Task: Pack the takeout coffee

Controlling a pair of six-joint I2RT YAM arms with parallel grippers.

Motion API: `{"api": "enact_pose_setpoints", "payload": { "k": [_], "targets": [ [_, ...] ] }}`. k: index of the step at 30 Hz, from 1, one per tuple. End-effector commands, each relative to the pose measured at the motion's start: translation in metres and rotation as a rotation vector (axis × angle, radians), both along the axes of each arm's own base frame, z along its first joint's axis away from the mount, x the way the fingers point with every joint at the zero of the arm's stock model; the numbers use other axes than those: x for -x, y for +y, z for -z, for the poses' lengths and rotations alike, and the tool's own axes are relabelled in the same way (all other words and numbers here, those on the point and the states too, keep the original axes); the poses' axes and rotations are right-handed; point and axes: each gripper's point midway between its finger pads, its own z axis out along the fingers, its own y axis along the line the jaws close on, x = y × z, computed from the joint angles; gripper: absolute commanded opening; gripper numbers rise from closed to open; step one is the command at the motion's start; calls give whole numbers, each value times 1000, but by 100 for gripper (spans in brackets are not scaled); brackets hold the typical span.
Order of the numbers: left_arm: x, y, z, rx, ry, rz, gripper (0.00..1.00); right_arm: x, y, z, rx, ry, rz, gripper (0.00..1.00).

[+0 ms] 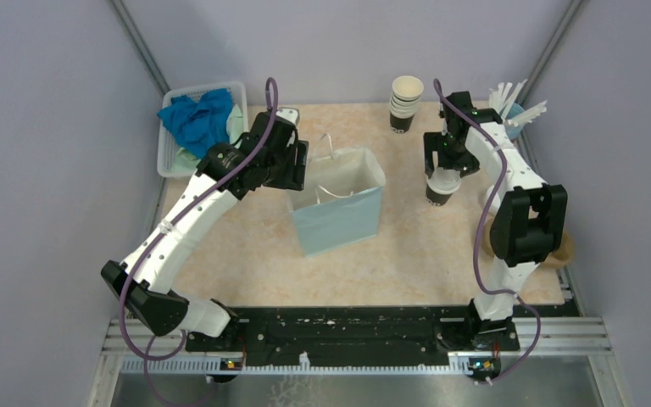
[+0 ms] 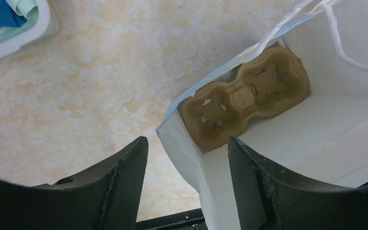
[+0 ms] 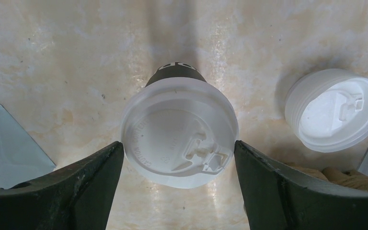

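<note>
Takeout coffee (image 3: 179, 134): upright on worktop (image 3: 52, 57), right of paper bag (image 1: 339, 203), centred between right fingers (image 3: 91, 182), which are closed on its lid, gripping it. Left fingers (image 2: 120, 177): apart, straddling bag wall; cup carrier (image 2: 244, 100) inside

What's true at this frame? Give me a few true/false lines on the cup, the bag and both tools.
1. The takeout coffee sits between the fingers of the right tool. True.
2. The takeout coffee is inside the paper bag. False: it stands on the table, right of the bag.
3. A cup carrier lies in the bottom of the bag. True.
4. The left tool is shut on a bag handle. False: it is open, straddling the bag's wall.
5. A loose lid lies near the coffee. True.
</note>
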Motion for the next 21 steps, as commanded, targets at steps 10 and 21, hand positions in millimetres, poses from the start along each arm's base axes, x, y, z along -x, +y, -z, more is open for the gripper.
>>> {"api": "enact_pose_setpoints", "payload": {
  "k": [10,21],
  "targets": [
    [-7,1,-15,14,-54,-5,69,-12,-3,-4,10,-32,-3,85],
    [-6,3,-15,18,-48,-20,69,-10,-3,-7,11,-34,-2,72]
  ]
}}
